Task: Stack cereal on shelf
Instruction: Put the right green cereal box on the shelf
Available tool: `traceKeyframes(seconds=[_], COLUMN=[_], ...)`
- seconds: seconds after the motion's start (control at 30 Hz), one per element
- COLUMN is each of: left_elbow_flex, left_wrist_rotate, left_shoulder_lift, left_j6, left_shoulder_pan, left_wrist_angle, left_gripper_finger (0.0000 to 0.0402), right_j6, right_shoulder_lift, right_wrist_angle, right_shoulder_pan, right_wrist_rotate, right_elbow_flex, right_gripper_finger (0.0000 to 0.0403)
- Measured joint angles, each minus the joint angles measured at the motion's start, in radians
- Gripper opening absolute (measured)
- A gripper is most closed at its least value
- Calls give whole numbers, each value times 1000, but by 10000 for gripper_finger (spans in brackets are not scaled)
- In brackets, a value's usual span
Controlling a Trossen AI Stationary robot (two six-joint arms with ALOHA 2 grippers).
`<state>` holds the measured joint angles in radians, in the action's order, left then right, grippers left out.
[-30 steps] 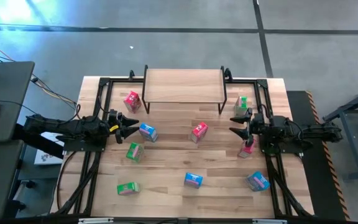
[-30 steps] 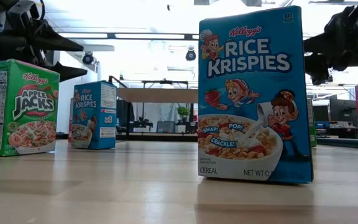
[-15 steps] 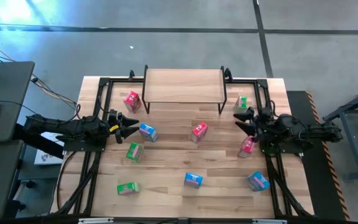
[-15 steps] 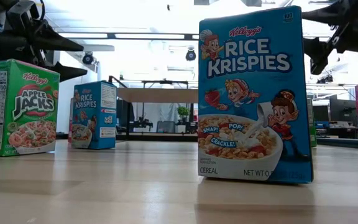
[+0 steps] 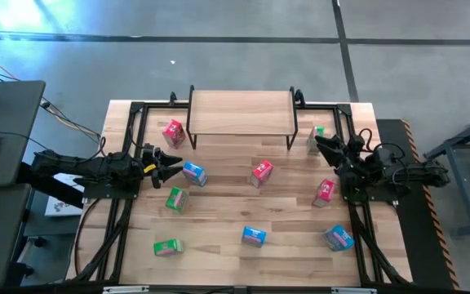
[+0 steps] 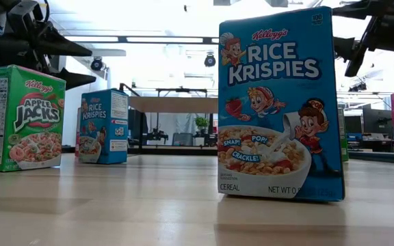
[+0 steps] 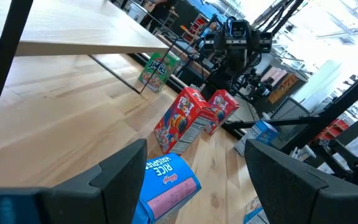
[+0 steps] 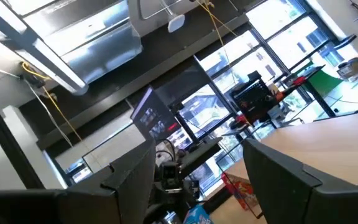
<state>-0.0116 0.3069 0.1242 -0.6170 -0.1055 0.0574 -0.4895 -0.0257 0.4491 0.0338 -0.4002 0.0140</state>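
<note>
Though your right gripper [image 5: 325,145] hangs with fingers released beside the green Apple Jacks box [image 5: 316,136], that box stands just ahead, near the shelf [image 5: 241,112]. Its long axis seems upright. Your left gripper [image 5: 172,166], also released, waits by a blue Rice Krispies box [image 5: 193,173] on the counter [image 5: 219,212].

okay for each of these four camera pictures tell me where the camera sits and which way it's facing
High: overhead, straight down on the shelf, table, both arms.
Low: table height, facing the blue Rice Krispies box; arms enter at top.
Left wrist: past the open left gripper across the table.
Right wrist: tilted up past the open right gripper at windows.
Shared: high and left wrist both show the shelf.
</note>
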Motion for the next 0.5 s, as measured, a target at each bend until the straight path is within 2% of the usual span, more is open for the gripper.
traceKeyframes(seconds=[0.27,0.5], left_elbow_flex=[0,0], left_wrist_rotate=[20,21], left_shoulder_lift=[0,0], left_j6=[0,-8], left_shoulder_pan=[0,0], left_wrist_angle=[0,0], left_gripper_finger=[262,262], right_j6=[25,-35], right_shoulder_lift=[-38,-162], right_wrist_angle=[-244,-678], right_shoulder_pan=[0,0], right_wrist_rotate=[-72,-172], right_elbow_flex=[166,414], right_gripper_finger=[237,237])
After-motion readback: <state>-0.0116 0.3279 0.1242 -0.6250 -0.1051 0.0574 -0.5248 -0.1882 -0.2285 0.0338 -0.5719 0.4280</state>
